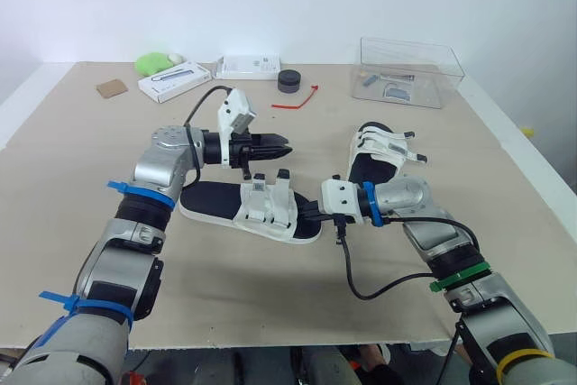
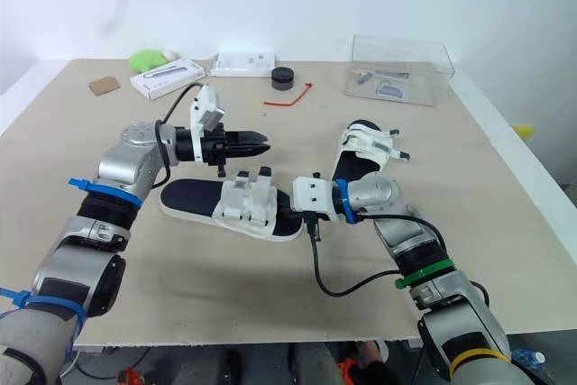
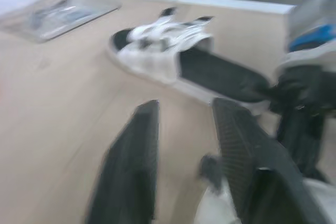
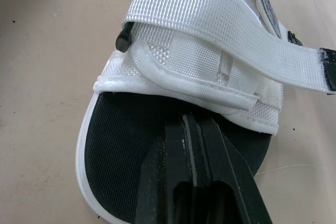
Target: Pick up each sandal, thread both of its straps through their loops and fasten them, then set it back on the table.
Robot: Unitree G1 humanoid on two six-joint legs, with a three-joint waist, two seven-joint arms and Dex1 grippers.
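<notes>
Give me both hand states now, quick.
Left hand: open, empty.
Right hand: closed, tips over the sandal insole, gripping nothing.

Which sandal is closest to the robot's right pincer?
The middle sandal lying crosswise; the right pincer is over its black footbed. The other sandal sits farther back.
</notes>
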